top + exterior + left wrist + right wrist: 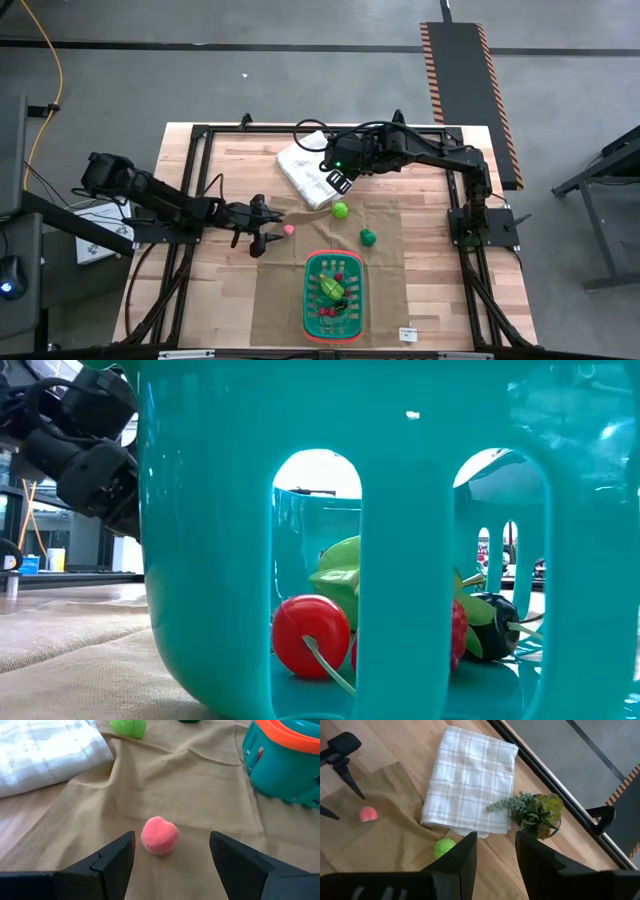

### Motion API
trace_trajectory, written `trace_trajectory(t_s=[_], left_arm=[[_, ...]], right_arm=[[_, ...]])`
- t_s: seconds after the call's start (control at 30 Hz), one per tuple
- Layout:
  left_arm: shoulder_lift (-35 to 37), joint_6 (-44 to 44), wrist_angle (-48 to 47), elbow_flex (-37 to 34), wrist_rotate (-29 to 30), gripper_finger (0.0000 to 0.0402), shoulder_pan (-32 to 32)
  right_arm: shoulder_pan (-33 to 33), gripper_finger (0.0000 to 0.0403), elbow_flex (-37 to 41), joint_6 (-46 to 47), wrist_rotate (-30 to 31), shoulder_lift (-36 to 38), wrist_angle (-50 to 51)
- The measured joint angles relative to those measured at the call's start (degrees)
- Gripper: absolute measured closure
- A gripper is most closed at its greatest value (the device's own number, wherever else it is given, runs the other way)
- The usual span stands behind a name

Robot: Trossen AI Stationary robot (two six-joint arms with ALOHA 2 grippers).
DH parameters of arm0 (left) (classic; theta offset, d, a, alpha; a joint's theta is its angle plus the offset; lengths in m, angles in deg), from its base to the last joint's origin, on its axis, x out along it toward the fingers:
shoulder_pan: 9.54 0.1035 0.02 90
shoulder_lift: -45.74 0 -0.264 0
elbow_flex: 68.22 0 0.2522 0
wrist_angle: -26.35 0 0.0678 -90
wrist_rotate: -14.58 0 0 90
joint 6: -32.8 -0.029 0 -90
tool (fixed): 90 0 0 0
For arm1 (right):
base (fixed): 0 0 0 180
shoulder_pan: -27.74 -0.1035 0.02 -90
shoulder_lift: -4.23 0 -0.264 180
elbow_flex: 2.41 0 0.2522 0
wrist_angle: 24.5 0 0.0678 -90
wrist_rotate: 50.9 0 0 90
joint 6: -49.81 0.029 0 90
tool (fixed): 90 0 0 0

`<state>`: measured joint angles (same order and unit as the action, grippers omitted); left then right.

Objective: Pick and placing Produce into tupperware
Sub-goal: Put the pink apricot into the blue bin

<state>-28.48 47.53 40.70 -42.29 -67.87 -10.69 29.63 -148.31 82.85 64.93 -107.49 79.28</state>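
Note:
A small pink produce piece [159, 836] lies on the tan cloth [200, 785]. My left gripper [172, 851] is open, low over the cloth, and the piece lies just ahead of its fingertips without touching them; the high view shows this gripper [268, 228] and the piece [289, 229]. Two green pieces [340, 210] [368, 237] rest on the cloth farther right. The green tupperware [312, 300] with its red-orange rim stands near the front edge and holds several pieces [310, 635]. My right gripper [495, 845] hangs open and high over the folded white cloth [470, 780], with nothing between its fingers.
A leafy potted plant [540, 812] lies beside the white cloth near the table's far edge. The black frame rails [200, 180] run along the table's sides. A small white tag [408, 334] lies at the front right. Bare cloth lies between the pink piece and the tupperware.

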Motion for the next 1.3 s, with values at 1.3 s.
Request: trace_trajectory(t_s=[1.3], left_arm=[[-18.0,-9.1,17.6,0.1,1.1,0.0158,0.1]], right_arm=[[0.0,0.0277,0.0,1.6,-0.8,0.0,0.0]])
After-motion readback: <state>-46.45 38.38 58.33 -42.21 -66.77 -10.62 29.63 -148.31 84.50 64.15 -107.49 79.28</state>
